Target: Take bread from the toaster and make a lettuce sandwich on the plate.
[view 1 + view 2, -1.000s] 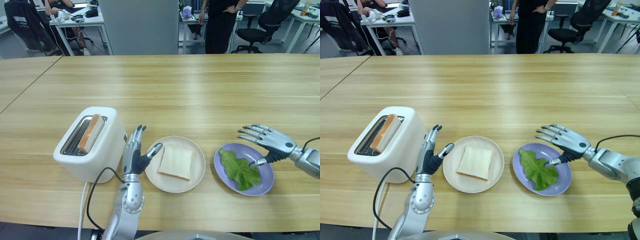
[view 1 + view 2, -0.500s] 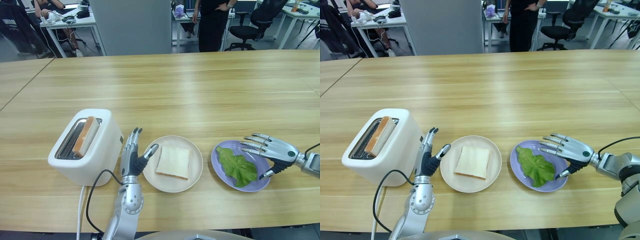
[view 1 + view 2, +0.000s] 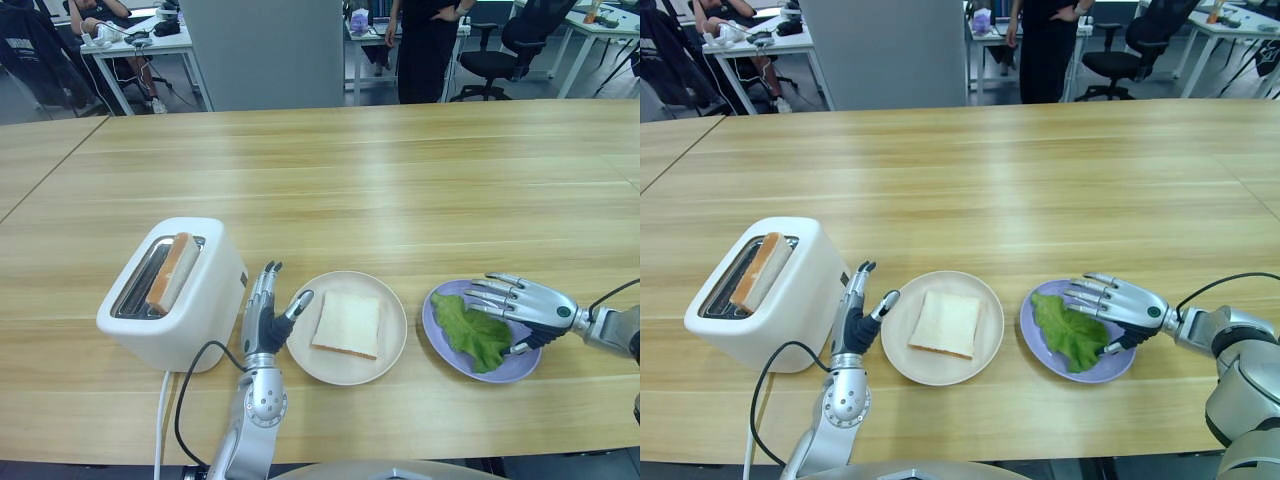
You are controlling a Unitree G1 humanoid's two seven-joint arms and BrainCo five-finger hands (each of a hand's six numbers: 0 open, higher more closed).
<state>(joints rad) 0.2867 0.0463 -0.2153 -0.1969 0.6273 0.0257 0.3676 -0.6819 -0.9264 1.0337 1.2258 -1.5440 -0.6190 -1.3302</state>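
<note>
Bright, even light from above leaves soft shadows and mild sheen on the table (image 3: 400,190).

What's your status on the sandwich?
Left hand open beside toaster. Right hand open over lettuce, purple plate. Bread slice on cream plate, second slice in toaster. No obstruction.

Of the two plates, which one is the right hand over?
The purple plate, holding the lettuce leaf: the right hand is spread above its right edge. The cream plate, with the bread slice, lies nearer the left hand.
</note>
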